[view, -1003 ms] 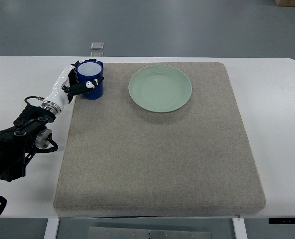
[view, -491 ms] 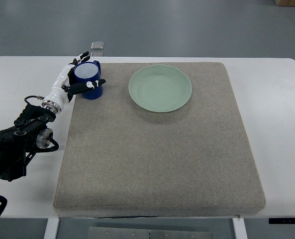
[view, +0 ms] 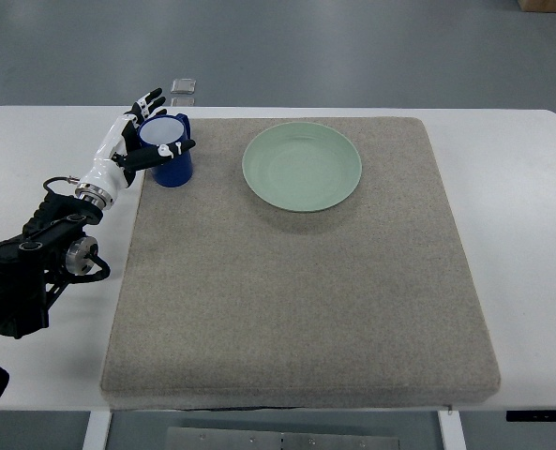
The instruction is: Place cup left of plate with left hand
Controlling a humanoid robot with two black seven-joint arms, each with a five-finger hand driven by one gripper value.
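Note:
A blue cup (view: 172,161) with a white inside stands upright on the grey mat (view: 296,281), near its far left corner. It is to the left of the pale green plate (view: 302,167), with a gap between them. My left hand (view: 142,129) is at the cup's left side. Its fingers (view: 151,98) are spread open and lifted off the cup's far side. The thumb (view: 170,149) still lies across the cup's near rim. The left arm (view: 43,253) comes in over the white table from the lower left.
The mat covers most of the white table (view: 512,187). A small clear object (view: 184,86) lies just beyond the table's far edge, behind the cup. The table's left strip under my arm is narrow.
The left hand has opened: the fingers that wrapped the cup have spread and lifted away. The cup still stands in the same place on the mat.

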